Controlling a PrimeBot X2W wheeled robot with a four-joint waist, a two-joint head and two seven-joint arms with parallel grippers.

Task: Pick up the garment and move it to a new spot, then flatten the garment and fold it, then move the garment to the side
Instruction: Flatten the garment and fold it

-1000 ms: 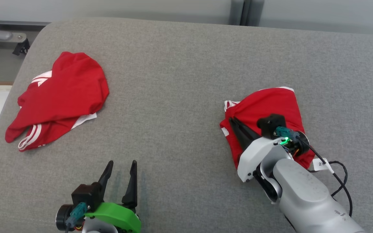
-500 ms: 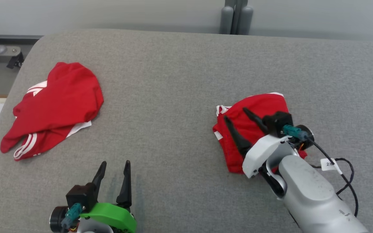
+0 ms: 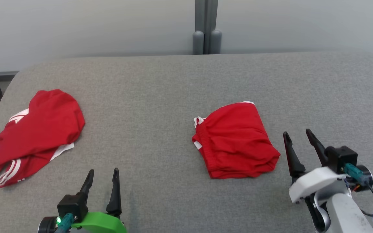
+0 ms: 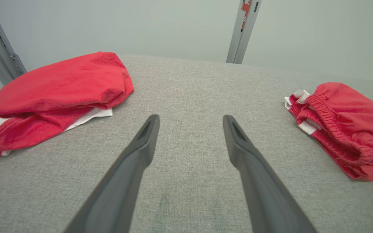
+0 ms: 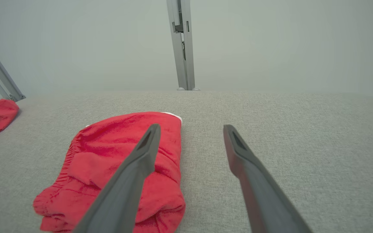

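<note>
**Head view, read from left to right.** At the far left of the grey padded surface [image 3: 160, 90] lies a crumpled red garment [image 3: 36, 129] with white stripes. Its long axis runs from the near left up and to the right. The left gripper [image 3: 103, 170] sits at the near edge of the view, its two fingers parted and holding nothing. The crumpled garment lies ahead of it and to its left, near but apart.

Right of centre rests the folded red garment [image 3: 235, 142], a compact stack with its elastic waistband [image 3: 200, 129] facing left. Its outline is roughly square, so we name no long axis for it. The right gripper [image 3: 296, 132] stands just beside the stack's right edge, apart from the cloth. Its fingers are spread wide and empty, and they point away from the robot alongside that edge, not at it.

We judge that the folded garment already lies at its side spot, so the fold-and-place sequence looks complete for it. The relation that matters next is therefore on the other side. The crumpled garment is well apart from the right gripper, with the folded stack between them, and much nearer the left gripper. We expect a pick there to call for the left arm, reaching forward and leftward across the heap's long axis.
</note>
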